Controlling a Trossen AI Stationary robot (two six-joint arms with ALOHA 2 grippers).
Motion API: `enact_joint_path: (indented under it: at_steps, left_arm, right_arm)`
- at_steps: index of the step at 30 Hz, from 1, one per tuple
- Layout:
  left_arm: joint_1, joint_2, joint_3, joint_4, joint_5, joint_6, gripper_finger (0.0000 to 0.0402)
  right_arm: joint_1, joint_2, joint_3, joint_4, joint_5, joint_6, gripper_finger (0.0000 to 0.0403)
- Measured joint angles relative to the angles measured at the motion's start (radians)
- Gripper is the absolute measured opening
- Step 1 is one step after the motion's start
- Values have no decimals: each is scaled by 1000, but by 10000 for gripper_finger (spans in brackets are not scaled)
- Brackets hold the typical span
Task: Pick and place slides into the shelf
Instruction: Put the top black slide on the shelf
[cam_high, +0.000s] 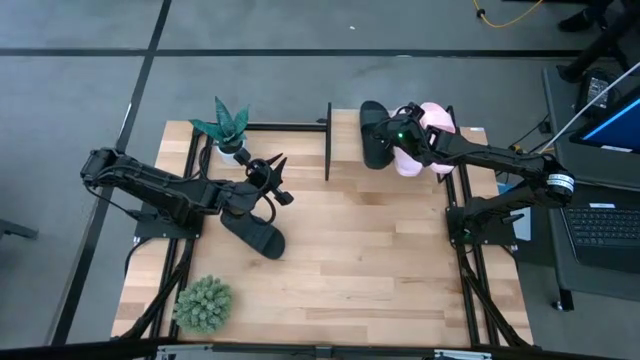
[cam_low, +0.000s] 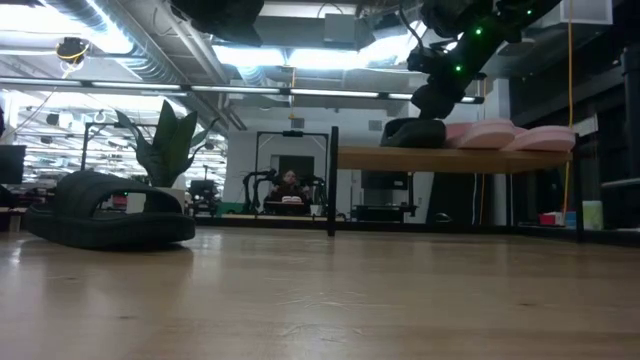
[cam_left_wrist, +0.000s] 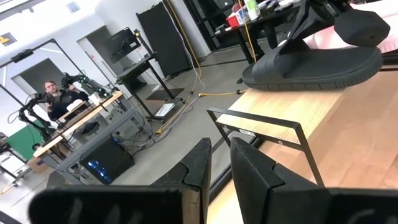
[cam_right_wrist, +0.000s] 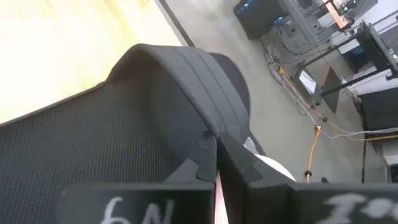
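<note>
One black slide lies on the shelf at the table's far side. It sits sole down beside two pale pink slides. My right gripper is shut above this black slide, at its strap. A second black slide rests sole down on the tabletop at the left. My left gripper hangs above the table just beyond that slide. Its fingers are a little apart, with nothing between them. My right gripper has its shut fingertips against the strap of the black slide on the shelf. They come slanting down from the table's right. Nothing shows between the fingers. The slide rests flat on the shelf board.
A spiky potted plant stands at the far left, and a round green plant near the front left corner. Black shelf posts rise mid-table at the far side. A laptop sits off the table's right. A person sits in the room behind.
</note>
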Motion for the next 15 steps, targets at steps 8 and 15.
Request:
enact_joint_path:
  at_steps: [8, 15]
  left_arm:
    - [0, 0, 0, 0, 0, -1, 53]
    - [0, 0, 0, 0, 0, -1, 53]
  right_arm:
    - [0, -1, 0, -26, 0, 12, 6]
    - [0, -1, 0, -29, 0, -16, 6]
